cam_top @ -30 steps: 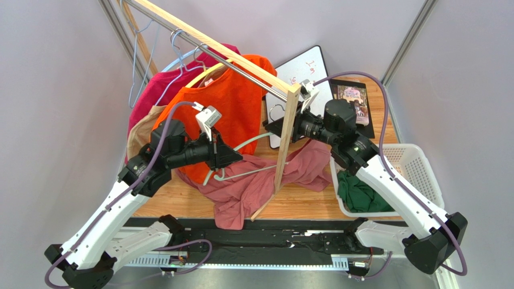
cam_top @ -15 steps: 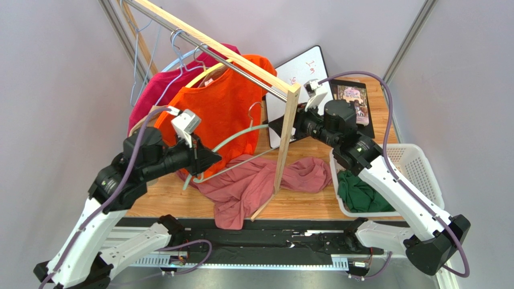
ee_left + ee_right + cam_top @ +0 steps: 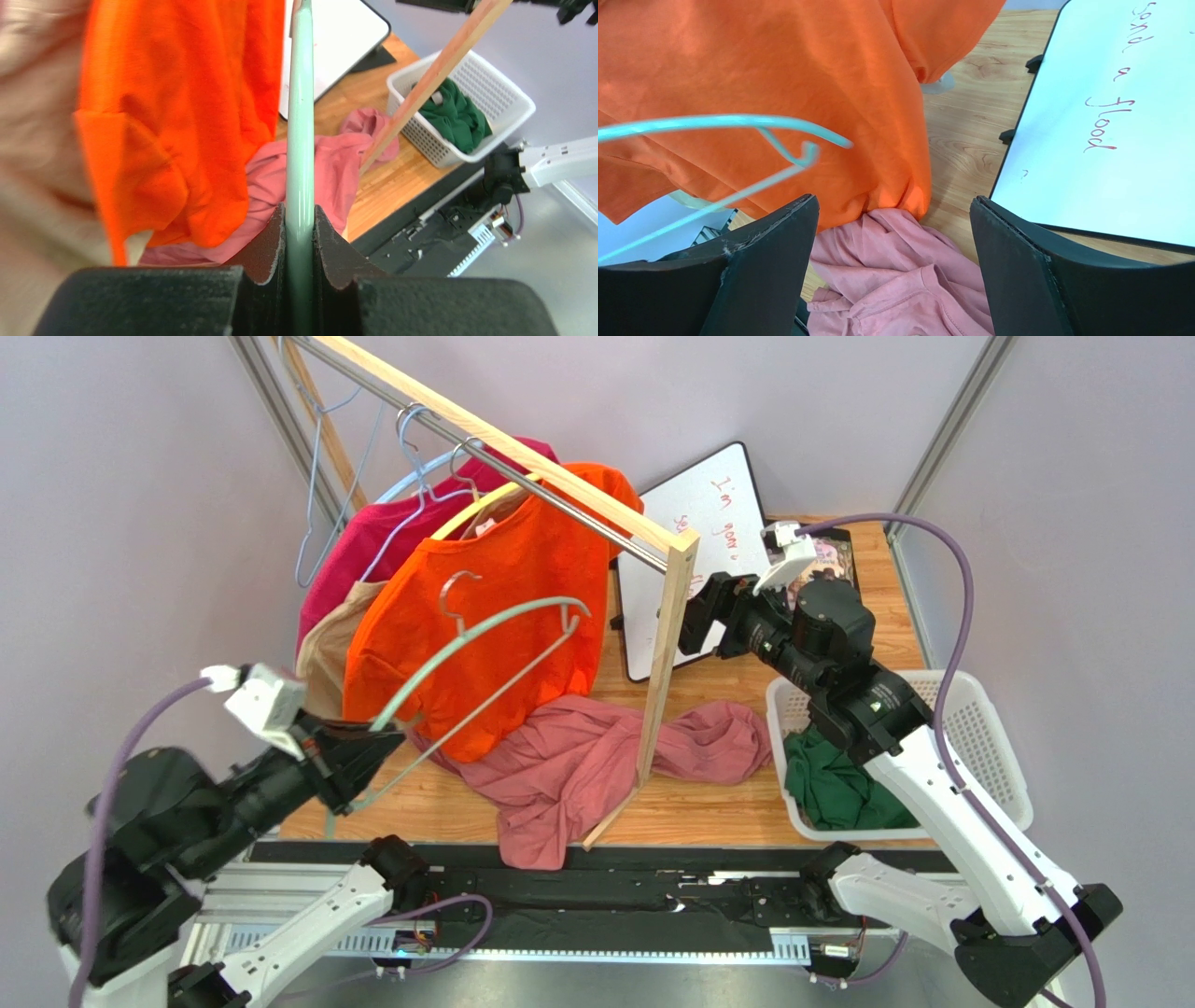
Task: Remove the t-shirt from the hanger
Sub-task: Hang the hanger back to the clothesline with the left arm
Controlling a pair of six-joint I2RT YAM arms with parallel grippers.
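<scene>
On the table [image 3: 709,805], below the bare hanger [image 3: 477,637], the pink t-shirt [image 3: 575,763] is heaped between the arms. The hanger is clamped endwise in the left gripper [image 3: 300,217], while the right gripper [image 3: 892,203] is spread wide.

A robotics lab test cell: plain grey walls [image 3: 112,546] framed by aluminium posts [image 3: 951,427] enclose a small wooden table [image 3: 730,805]. The left arm [image 3: 169,812] and right arm [image 3: 954,805] are bolted to a black rail [image 3: 631,893] at the near edge. A rack [image 3: 491,437], whiteboard [image 3: 701,511] and basket [image 3: 982,721] look like staged props.
</scene>
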